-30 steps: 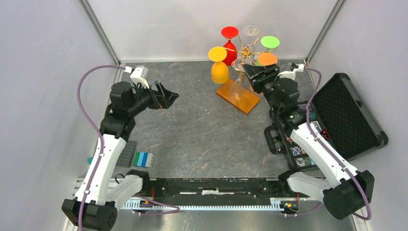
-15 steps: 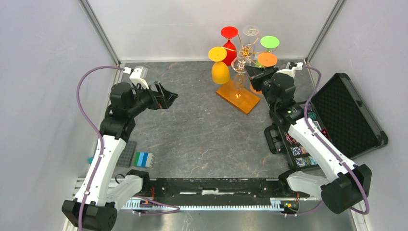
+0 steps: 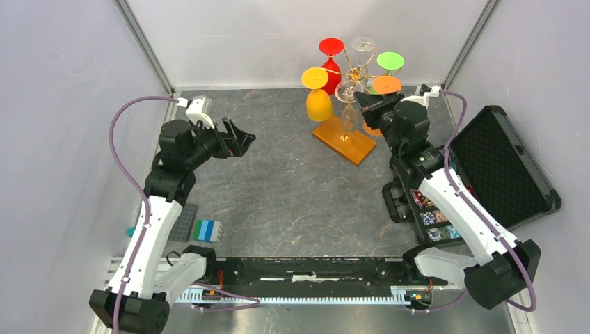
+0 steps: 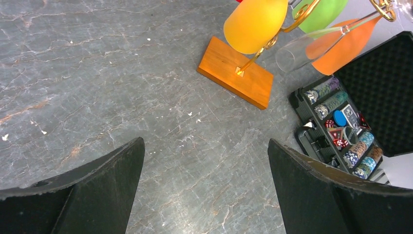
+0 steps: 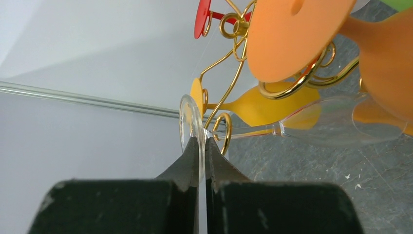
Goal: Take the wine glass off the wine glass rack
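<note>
The wine glass rack [image 3: 357, 71] is a gold wire stand on an amber base [image 3: 344, 140] at the back of the table. Several glasses hang upside down from its arms. My right gripper [image 5: 202, 141] is shut on the flat foot [image 5: 187, 122] of a clear wine glass [image 5: 336, 126]. That glass's stem still passes through a gold loop [image 5: 225, 127] of the rack. In the top view the right gripper [image 3: 362, 103] sits beside the clear wine glass [image 3: 348, 117]. My left gripper [image 4: 204, 146] hangs open over bare table, well left of the rack [image 4: 263, 46].
Yellow [image 3: 318, 103], red [image 3: 332, 64], green [image 3: 390, 61] and orange [image 3: 386, 85] glasses, and a second clear one [image 3: 362, 44], crowd the rack. An open black case of poker chips [image 3: 487, 167] lies at the right. Toy brick plates [image 3: 202, 229] lie near the left arm.
The right gripper closed from half open onto the clear glass's foot. The left arm has stayed still and open.
</note>
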Motion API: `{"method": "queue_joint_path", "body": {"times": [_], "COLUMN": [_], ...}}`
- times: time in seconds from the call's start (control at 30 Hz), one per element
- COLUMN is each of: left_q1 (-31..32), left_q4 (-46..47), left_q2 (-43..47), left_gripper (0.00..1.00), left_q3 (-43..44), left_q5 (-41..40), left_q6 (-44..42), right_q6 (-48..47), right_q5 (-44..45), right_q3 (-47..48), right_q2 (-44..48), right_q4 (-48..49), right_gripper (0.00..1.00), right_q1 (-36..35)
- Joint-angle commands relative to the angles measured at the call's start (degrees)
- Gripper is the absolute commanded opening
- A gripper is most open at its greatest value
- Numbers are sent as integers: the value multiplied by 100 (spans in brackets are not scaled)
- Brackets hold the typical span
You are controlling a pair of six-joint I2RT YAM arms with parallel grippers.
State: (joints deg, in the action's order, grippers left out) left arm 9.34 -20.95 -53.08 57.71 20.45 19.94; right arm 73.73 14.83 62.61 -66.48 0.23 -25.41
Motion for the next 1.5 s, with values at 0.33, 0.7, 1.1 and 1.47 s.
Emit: {"method": "queue_joint_path", "body": {"times": [0.33,0.7,1.1,1.47], "left_q1": [-20,-20,-20,-16], "left_q4": [9,11,111,192], "left_q2": [118,150,122,49], "left_gripper": [100,100,100,100], "left_q3": [-6,-14,-73,-94], "left_q5": [-298,-331,-331,-285], "left_q6": [5,1,74,45], "right_q6": [381,166,18,102], "right_q5": [-722,-304,831,1068], "right_q3": [533,847,794,269], "right_q2": [-170,-540,-274,371], "right_q4": [164,500,311,188], "right_gripper": [0,0,0,0], "right_q1": [-110,-166,-162,-165]}}
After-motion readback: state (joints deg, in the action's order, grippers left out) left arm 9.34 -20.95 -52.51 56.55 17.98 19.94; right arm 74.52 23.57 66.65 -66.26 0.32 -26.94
